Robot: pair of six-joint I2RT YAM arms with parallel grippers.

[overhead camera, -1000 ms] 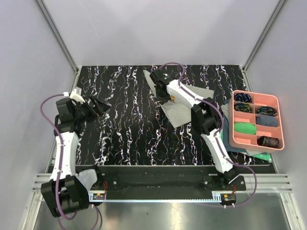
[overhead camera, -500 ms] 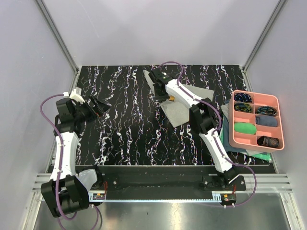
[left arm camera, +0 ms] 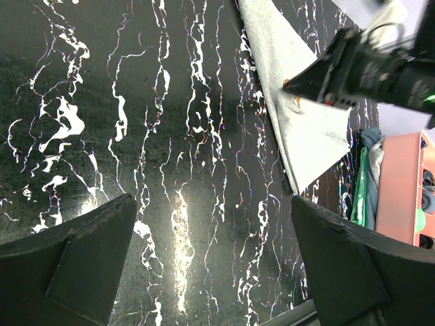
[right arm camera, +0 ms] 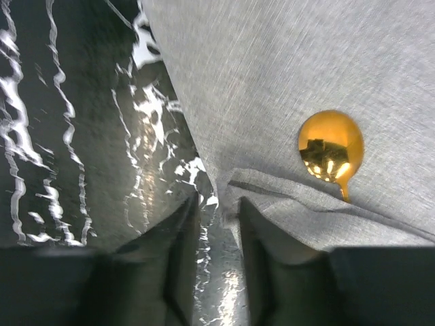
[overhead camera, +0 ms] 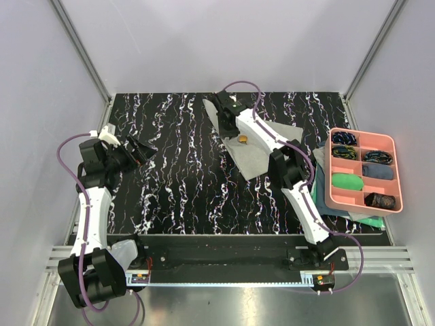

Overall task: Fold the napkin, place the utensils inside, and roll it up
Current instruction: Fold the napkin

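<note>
- Right claw (overhead camera: 228, 124) is out at the far middle of the counter (overhead camera: 170, 176), low over the left edge of the napkin (overhead camera: 250, 163).
- From the wrist, its fingers (right arm camera: 262, 234) stand a narrow slit apart with marbled counter showing between them and nothing pinched.
- One finger sits right at the napkin's folded edge; touching or just off it is hard to call from here.
- The napkin lies flat, right of centre toward the far side, a rough triangle with one point aimed at the near edge.
- Spoon (right arm camera: 331, 145) is on the napkin: the gold bowl is out in the open, the neck runs under a flap of cloth, and the handle is hidden.
- From above, the bowl shows just beside the right claw.
- Left claw (overhead camera: 139, 149) hangs over the left side of the counter, jaws wide apart, holding nothing, well apart from the napkin.
- Tray (overhead camera: 353, 204) sits at the right edge on folded cloths (overhead camera: 370, 221), near the napkin's right corner.
</note>
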